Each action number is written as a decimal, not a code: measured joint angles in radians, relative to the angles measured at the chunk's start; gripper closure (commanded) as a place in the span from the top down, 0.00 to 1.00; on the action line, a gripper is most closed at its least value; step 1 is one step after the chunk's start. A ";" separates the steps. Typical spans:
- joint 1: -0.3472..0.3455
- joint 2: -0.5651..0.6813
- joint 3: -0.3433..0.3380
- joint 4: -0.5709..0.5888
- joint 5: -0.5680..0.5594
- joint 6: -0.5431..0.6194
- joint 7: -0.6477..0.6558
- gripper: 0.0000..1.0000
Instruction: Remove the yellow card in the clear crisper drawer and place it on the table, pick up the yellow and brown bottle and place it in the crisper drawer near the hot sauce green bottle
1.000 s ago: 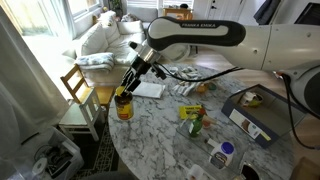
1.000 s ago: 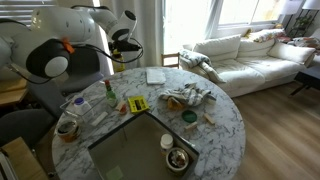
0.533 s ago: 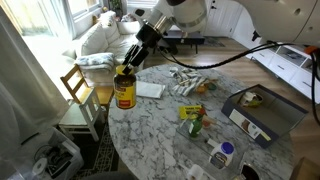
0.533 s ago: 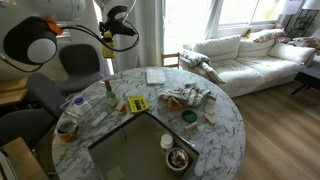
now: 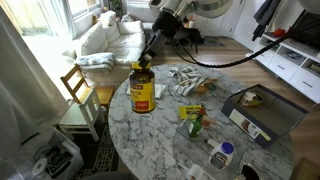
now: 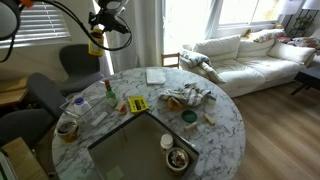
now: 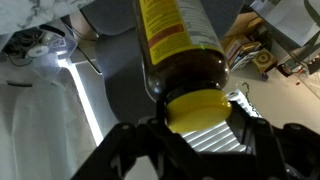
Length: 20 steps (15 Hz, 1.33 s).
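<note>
Aloft, tool (image 7: pixel 200 130) clamps yellow and brown bottle (image 5: pixel 142 90); cluttered marble table (image 5: pixel 158 138), sofa (image 6: pixel 250 55) beyond.

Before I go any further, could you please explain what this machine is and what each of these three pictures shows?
It is a single robot arm, steered remotely by a person. Its end effector, a two-fingered clamp, is shut on the yellow lid of a brown jar and holds it in the air above the table. Two pictures come from cameras standing away from the robot, looking at the round marble table from different sides. The third comes from a camera on the wrist, looking along the fingers at the jar. In an exterior view you can see a yellow card lying on the table and a green bottle standing near it. There is also a dark grey box, plus some small items I cannot make out.
</note>
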 measured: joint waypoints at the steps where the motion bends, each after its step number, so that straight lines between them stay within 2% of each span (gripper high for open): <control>1: 0.003 -0.040 -0.038 -0.045 0.020 0.000 0.000 0.37; 6: 0.038 -0.232 -0.217 -0.273 0.055 0.000 -0.018 0.37; 7: 0.049 -0.269 -0.247 -0.322 0.055 0.000 -0.024 0.62; 9: 0.078 -0.333 -0.295 -0.415 0.053 0.025 -0.043 0.62; 12: 0.094 -0.375 -0.312 -0.475 0.053 0.049 -0.047 0.62; 13: 0.096 -0.380 -0.314 -0.480 0.053 0.050 -0.047 0.37; 16: 0.119 -0.376 -0.346 -0.483 0.052 0.030 -0.049 0.37; 20: 0.141 -0.367 -0.406 -0.517 0.052 -0.055 -0.105 0.37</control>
